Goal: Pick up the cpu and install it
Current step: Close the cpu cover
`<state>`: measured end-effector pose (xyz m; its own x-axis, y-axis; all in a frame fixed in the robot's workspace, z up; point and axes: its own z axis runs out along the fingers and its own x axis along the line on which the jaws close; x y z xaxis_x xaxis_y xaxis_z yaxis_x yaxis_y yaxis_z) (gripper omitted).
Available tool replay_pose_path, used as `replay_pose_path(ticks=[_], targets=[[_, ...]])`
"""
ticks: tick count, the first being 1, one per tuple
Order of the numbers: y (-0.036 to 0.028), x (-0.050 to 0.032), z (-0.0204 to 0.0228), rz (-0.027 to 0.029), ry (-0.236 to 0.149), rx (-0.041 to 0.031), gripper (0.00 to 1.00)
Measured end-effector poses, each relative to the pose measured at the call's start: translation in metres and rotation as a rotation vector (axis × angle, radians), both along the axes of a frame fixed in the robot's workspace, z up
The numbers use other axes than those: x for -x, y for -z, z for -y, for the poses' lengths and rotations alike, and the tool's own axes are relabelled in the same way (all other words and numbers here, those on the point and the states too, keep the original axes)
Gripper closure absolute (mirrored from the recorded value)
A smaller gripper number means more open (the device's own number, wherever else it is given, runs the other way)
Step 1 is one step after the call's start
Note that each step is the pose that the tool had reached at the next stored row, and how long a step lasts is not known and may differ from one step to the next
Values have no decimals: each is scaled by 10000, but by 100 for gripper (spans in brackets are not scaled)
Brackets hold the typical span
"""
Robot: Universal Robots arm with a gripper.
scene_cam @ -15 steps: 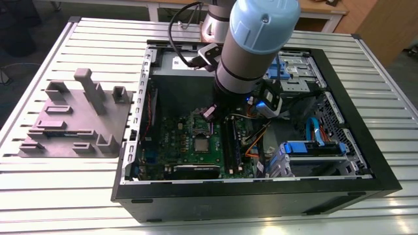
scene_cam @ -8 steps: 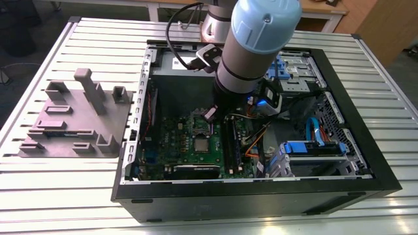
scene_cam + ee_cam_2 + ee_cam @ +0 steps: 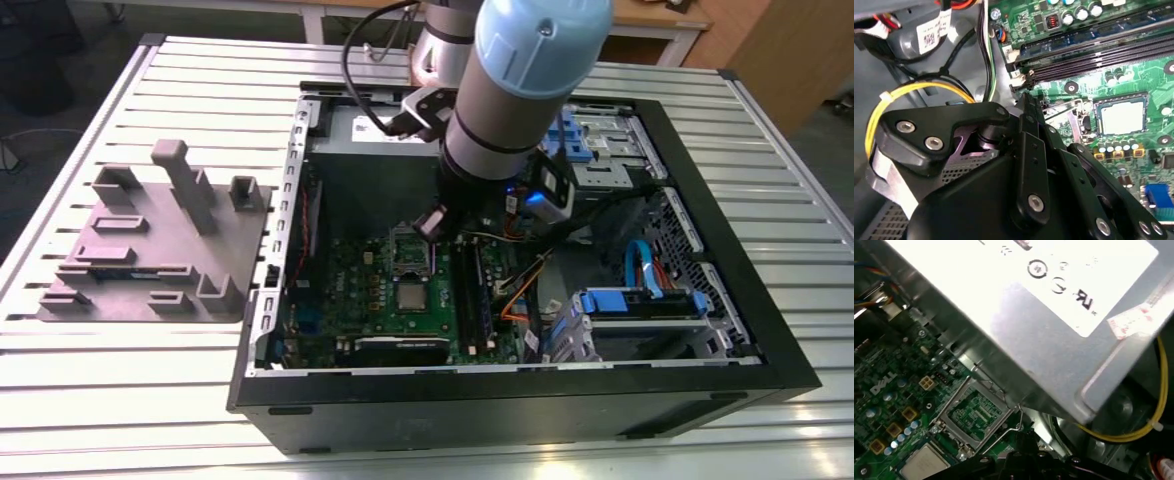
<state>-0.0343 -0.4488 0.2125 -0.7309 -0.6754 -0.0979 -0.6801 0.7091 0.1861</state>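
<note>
1. The end effector (image 3: 1026, 102) hung low inside the computer case (image 3: 507, 410). Its tip was close over the wire retention lever (image 3: 1017, 424) of the processor socket. It was together, and nothing was seen carried in it.
2. Just beside the lever, the load plate (image 3: 974, 412) stood swung back on its hinge. Green board showed through its window. This position judged to keep the socket open for seating.
3. The cpu (image 3: 1121, 116) lay flat and square within the socket frame, at about 6 o'clock from the end effector (image 3: 434, 225) in the exterior view. It appeared seated but not clamped (the plate was not over it).
4. The black memory slots (image 3: 1094, 55) ran alongside the socket, at 3 o'clock from the cpu (image 3: 411, 297).
5. The silver-grey power supply (image 3: 1029, 315) sat at 12 o'clock, overhanging the board edge.
6. The case lay on its side on the slatted worktop (image 3: 107, 400), judged to give top-down access. A grey fixture block (image 3: 147, 245) stood at 9 o'clock, apart from the case.
</note>
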Motion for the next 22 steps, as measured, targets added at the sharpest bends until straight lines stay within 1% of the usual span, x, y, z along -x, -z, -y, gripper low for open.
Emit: replay_pose_path(ticks=[1,2,7,10,13,16,22], targets=[[2,0,0,-1,-143,3,90],[4,0,-4,-1,-186,5,90],[24,-1,-52,-1,-192,-4,90],[45,-1,-86,-1,-192,-3,90],[69,-2,-115,0,-193,-18,90],[86,-2,-125,0,-193,-49,90],[110,-1,-128,0,-193,-64,90]])
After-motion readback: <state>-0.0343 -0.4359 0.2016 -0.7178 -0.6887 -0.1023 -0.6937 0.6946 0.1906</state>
